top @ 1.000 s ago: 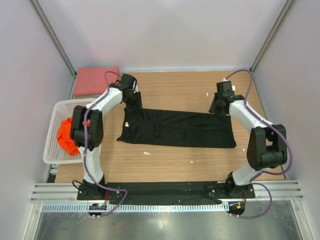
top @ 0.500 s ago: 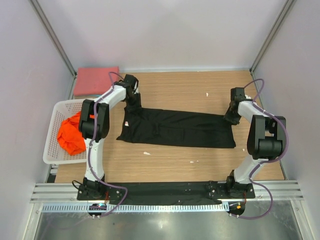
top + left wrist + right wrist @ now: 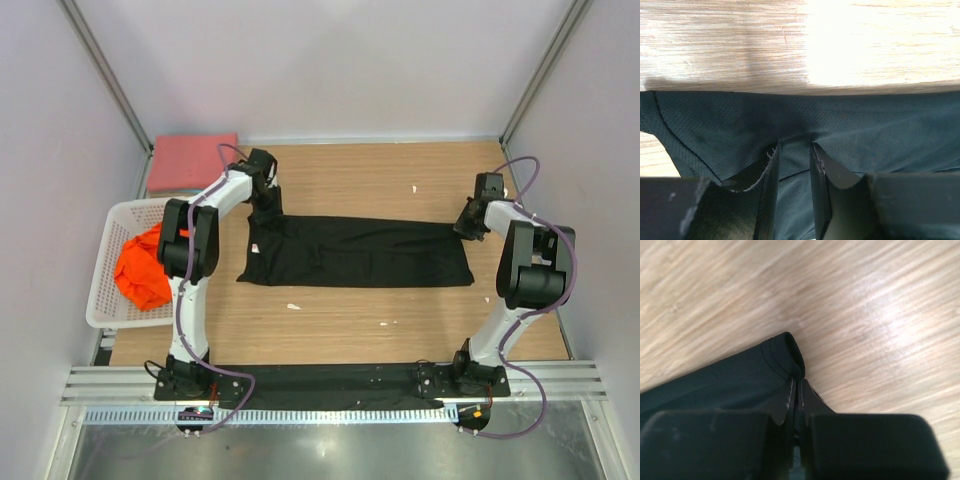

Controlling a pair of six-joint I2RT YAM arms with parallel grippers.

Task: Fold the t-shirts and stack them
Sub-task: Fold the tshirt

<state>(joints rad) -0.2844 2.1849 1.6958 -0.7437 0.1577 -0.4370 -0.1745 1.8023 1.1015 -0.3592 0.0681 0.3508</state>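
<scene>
The black t-shirt point(image 3: 360, 252) lies folded into a long strip across the middle of the table. My left gripper point(image 3: 268, 208) stands on its far left corner. In the left wrist view its jaws point(image 3: 795, 147) are open, pressed down with flat black cloth point(image 3: 850, 125) showing between them. My right gripper point(image 3: 466, 227) is at the far right corner. In the right wrist view it point(image 3: 796, 382) is shut on the rolled hem point(image 3: 785, 352) of the black shirt. The pinkish-red t-shirt point(image 3: 192, 162) lies folded at the back left. The orange t-shirt point(image 3: 140, 270) is crumpled in the basket.
The white mesh basket point(image 3: 112, 222) sits on the table's left edge, beside the left arm. Small white scraps point(image 3: 292, 306) lie on the wooden table point(image 3: 360, 180) in front of the black shirt. Grey walls close in on both sides.
My right gripper came forward and right to the black shirt's far right corner and shut on its hem. The left arm shifted early on, then held still.
</scene>
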